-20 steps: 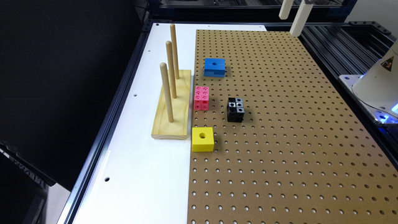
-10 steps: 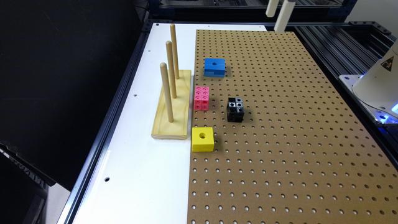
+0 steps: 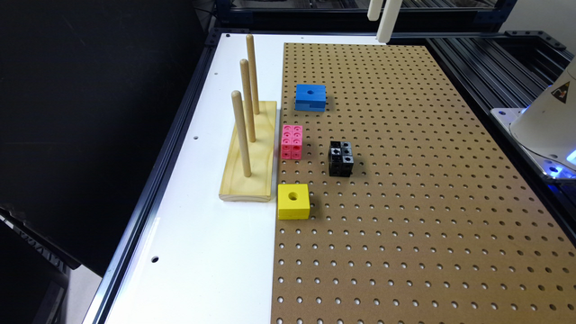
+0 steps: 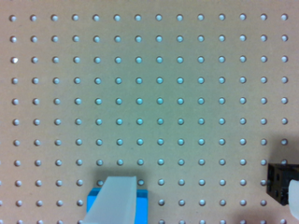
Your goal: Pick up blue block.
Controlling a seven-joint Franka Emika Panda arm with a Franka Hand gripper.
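Note:
The blue block (image 3: 310, 96) lies on the brown pegboard (image 3: 427, 180), its round hole facing up and a notch in its near side. High above the board's far edge hangs my gripper (image 3: 379, 28), off toward the exterior view's right of the block. In the wrist view the gripper (image 4: 206, 183) is open, with only bare pegboard between its fingers. One pale finger (image 4: 114, 200) covers most of the blue block (image 4: 141, 205), which sits at the frame's edge.
A yellow block with a hole (image 3: 293, 201), a pink studded cube cluster (image 3: 292, 141) and a black cube cluster (image 3: 340, 158) lie on the board. A wooden base with three upright pegs (image 3: 249, 148) stands on the white strip. The robot's white base (image 3: 546, 121) is at the right.
My gripper has moved steadily toward the exterior view's left along the far edge of the board. The blocks have not moved.

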